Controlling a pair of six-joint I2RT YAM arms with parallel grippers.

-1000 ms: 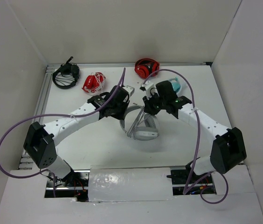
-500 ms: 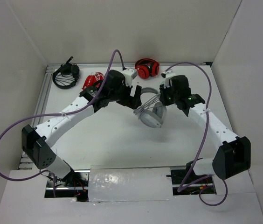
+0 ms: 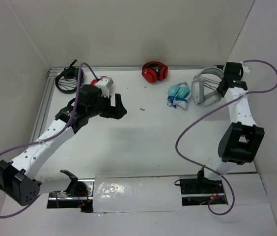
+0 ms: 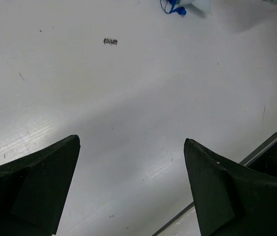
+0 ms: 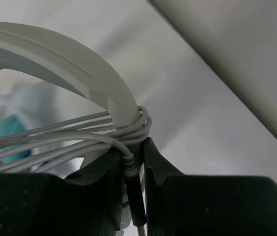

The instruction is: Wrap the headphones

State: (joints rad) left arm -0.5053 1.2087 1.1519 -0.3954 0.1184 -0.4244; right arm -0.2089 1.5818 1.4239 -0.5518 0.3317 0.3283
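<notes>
Coils of grey cable [image 5: 55,135] run in several turns around the headband of the white headphones [image 5: 74,59], bunched where the band narrows, at the centre of the right wrist view. The right tool [image 5: 132,156] is pressed together on this cable. It pinches the stretch that drops as a dark stem between its two black fingers [image 5: 105,169] at the bottom centre of that frame.

In the overhead view the white headphones [image 3: 203,89] sit at the upper right, near the far right corner of the counter [image 3: 143,142]. One oval earcup faces upward and the band arches toward the right tool [image 3: 225,84]. Whether they rest on the counter or hang just above it cannot be told.

Just left of them lie small light-blue headphones [image 3: 179,93], close by but apart. Red headphones [image 3: 154,72] lie at the top centre by the far edge, and a black pair [image 3: 69,78] lies in the upper left corner.

The left tool [image 3: 119,105] hovers at left of centre with its fingers spread wide and nothing between them. Its own camera shows the left tool [image 4: 131,142] over bare counter [image 4: 138,98], with a small dark speck [image 4: 110,42] toward the upper left.
</notes>
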